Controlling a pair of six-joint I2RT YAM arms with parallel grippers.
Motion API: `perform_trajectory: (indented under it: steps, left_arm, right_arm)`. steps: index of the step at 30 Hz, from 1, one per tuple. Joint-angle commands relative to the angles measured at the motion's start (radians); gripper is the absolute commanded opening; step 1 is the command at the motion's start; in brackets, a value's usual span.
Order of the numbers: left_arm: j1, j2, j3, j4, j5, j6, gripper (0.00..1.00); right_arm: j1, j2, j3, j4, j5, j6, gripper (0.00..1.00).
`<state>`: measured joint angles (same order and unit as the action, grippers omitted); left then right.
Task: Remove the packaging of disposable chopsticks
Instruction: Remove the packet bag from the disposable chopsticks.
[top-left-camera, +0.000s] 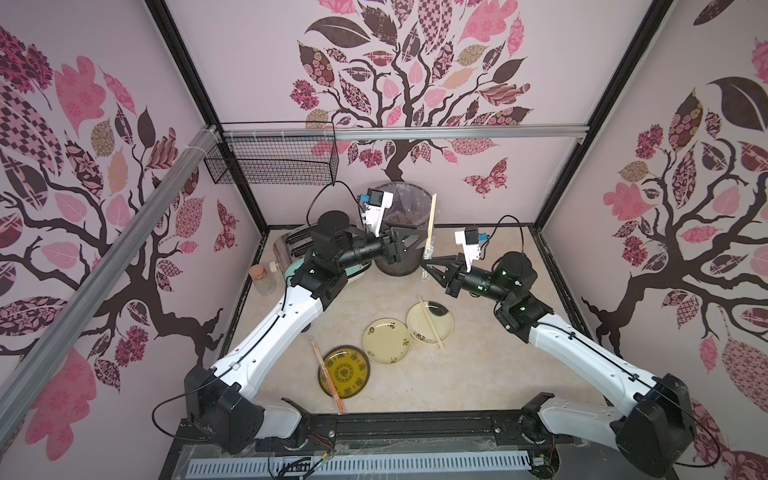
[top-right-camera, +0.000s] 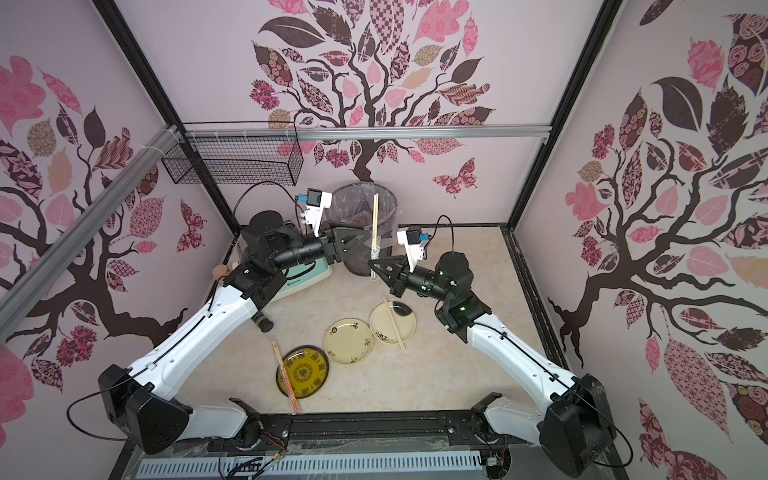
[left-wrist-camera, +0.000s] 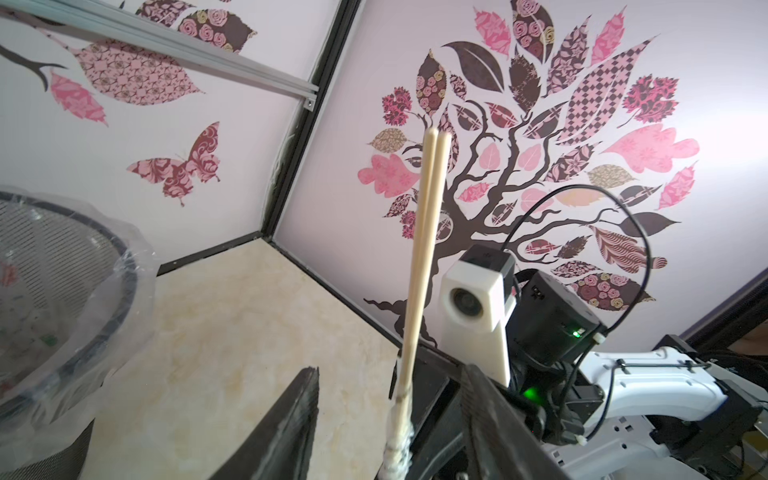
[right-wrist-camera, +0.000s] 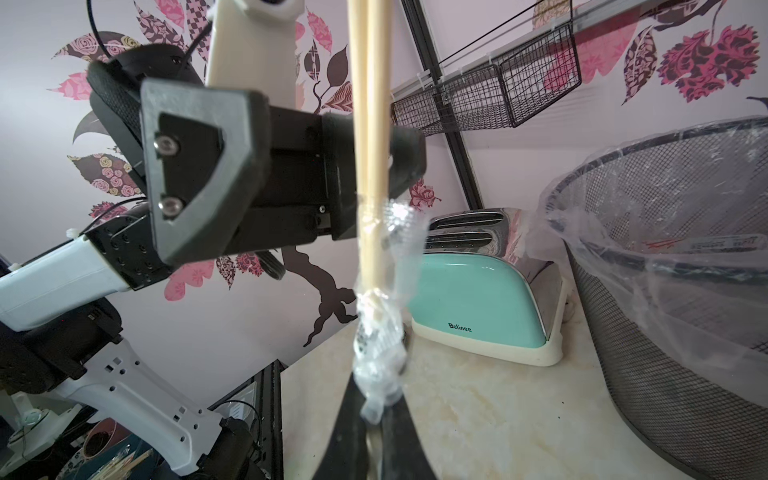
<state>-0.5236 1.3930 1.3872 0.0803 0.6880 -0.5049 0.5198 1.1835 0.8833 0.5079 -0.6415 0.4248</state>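
A pair of disposable chopsticks (top-left-camera: 430, 220) (top-right-camera: 375, 220) stands upright in front of the bin. My right gripper (top-left-camera: 424, 264) (right-wrist-camera: 374, 415) is shut on its lower end. The clear packaging (right-wrist-camera: 380, 332) (left-wrist-camera: 398, 436) is bunched down the sticks just above those jaws, leaving the upper sticks (left-wrist-camera: 419, 257) bare. My left gripper (top-left-camera: 426, 243) (left-wrist-camera: 388, 370) is open, one finger on each side of the sticks, touching nothing. Another bare pair (top-left-camera: 430, 322) lies across a cream plate (top-left-camera: 442, 324). A pair in an orange-red sleeve (top-left-camera: 328, 376) lies over the edge of a dark yellow plate (top-left-camera: 351, 374).
A mesh bin (top-left-camera: 409, 203) with a clear liner stands at the back, right behind the held sticks. A mint toaster (right-wrist-camera: 478, 291) and a corked jar (top-left-camera: 264, 280) sit at the back left. Between the two other plates lies a bare cream plate (top-left-camera: 386, 340). A wire basket (top-left-camera: 270, 162) hangs on the wall.
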Motion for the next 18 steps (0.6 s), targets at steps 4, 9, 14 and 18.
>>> perform_trajectory:
  steps: [4,9,14,18]
  left_arm:
    - [-0.001,0.069,0.051,0.036,0.093,-0.037,0.51]
    - [-0.009,0.079,0.040,0.024,0.083,-0.030,0.27]
    - [-0.018,0.067,0.002,0.024,0.074,-0.022,0.14]
    - [-0.030,0.058,-0.032,0.012,0.068,-0.013,0.12]
  right_arm:
    - [0.002,-0.009,0.003,0.060,-0.024,0.024,0.00]
    - [0.002,-0.009,0.007,0.076,-0.006,0.034,0.00]
    - [0.002,0.002,0.028,0.089,0.026,0.046,0.00]
    - [0.002,0.021,0.068,0.089,0.056,0.049,0.00]
